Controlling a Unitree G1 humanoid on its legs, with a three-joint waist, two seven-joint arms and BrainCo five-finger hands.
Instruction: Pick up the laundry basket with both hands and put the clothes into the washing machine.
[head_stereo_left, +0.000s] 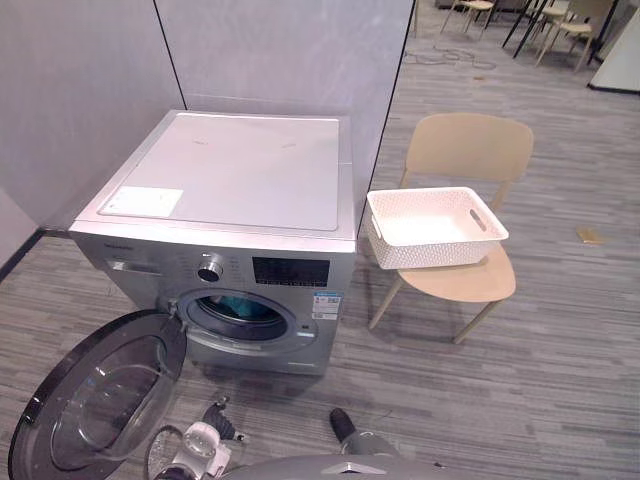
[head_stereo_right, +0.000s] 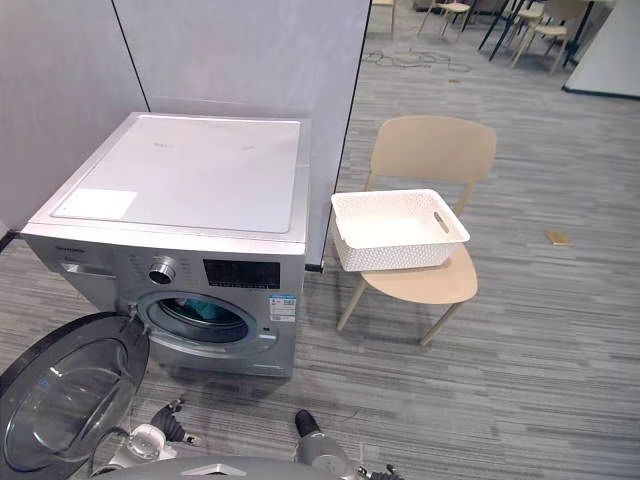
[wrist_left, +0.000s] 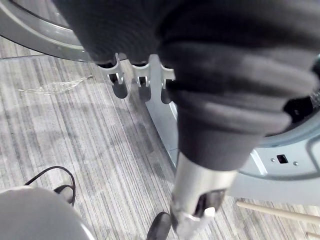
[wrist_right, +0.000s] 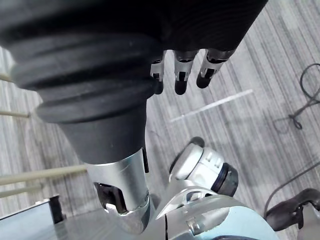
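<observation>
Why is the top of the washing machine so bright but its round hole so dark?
Left eye view: the washing machine's flat top faces the room light and reflects it evenly, no hard glare. Right eye view: the drum opening is recessed, so little light reaches inside.

1. The washing machine (head_stereo_left: 230, 175), silver and front-loading, is standing on the floor (head_stereo_left: 560, 380); its round door (head_stereo_left: 100, 400) is hanging wide open toward the robot's left.
2. Some teal clothes (head_stereo_left: 245, 310) are lying inside the drum (head_stereo_left: 212, 300).
3. The laundry basket (head_stereo_left: 430, 255), white and perforated, is sitting upright on the seat of a beige chair (head_stereo_left: 470, 145), just right of the machine.
</observation>
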